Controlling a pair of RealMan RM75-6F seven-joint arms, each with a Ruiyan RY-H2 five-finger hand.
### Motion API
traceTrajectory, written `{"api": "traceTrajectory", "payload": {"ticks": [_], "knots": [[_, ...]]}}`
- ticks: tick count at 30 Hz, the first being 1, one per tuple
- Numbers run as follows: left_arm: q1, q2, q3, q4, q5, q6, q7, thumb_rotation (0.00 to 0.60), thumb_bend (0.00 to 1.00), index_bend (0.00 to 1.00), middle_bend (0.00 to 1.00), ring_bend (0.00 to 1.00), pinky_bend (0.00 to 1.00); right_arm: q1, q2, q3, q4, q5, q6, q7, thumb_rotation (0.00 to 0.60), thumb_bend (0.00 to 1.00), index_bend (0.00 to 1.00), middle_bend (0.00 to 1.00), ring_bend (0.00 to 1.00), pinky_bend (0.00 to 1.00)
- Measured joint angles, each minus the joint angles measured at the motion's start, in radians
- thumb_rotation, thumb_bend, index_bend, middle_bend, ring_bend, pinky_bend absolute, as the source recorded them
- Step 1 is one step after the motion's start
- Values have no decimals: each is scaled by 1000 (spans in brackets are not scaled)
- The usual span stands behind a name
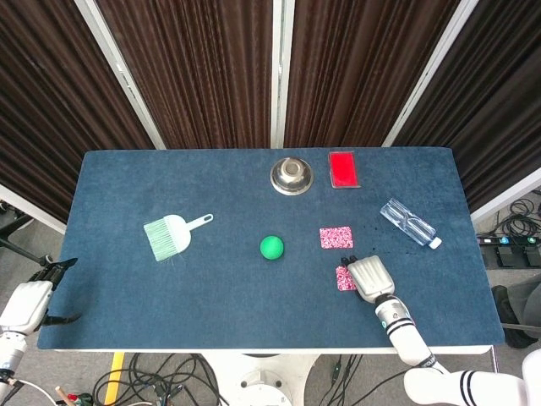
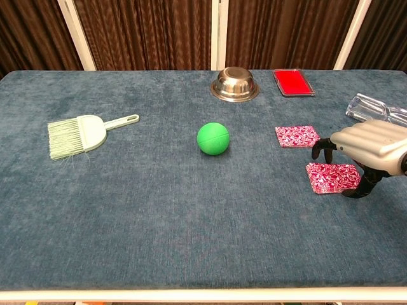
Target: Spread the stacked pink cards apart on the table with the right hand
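Observation:
Two pink patterned card piles lie apart on the blue table. One pink card (image 2: 296, 136) (image 1: 336, 237) lies further back, and the nearer pink stack (image 2: 331, 176) (image 1: 343, 279) is partly under my right hand (image 2: 370, 147) (image 1: 368, 277). That hand hangs over the stack's right side with its fingers curved downward and spread, dark fingertips (image 2: 321, 150) just above the stack's far edge. It holds nothing. Whether it touches the cards I cannot tell. My left hand (image 1: 25, 304) hangs off the table's front left corner, fingers apart, holding nothing.
A green ball (image 2: 213, 138) sits mid-table, left of the cards. At the back stand a metal bowl (image 2: 234, 84) and a red box (image 2: 293, 82). A clear bottle (image 2: 375, 109) lies right of the hand. A pale green brush (image 2: 82, 134) lies at the left.

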Motion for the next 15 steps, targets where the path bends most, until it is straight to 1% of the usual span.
{"api": "traceTrajectory", "payload": {"ticks": [10, 15], "knots": [[2, -3, 0, 4, -5, 1, 1, 600, 65, 90, 128, 98, 203, 8, -20, 13, 21, 28, -14, -26, 600, 125, 240, 320, 694, 719], [5, -3, 0, 7, -3, 11, -1, 600, 65, 90, 128, 98, 203, 8, -29, 18, 25, 30, -13, -26, 600, 125, 267, 330, 694, 719]]}}
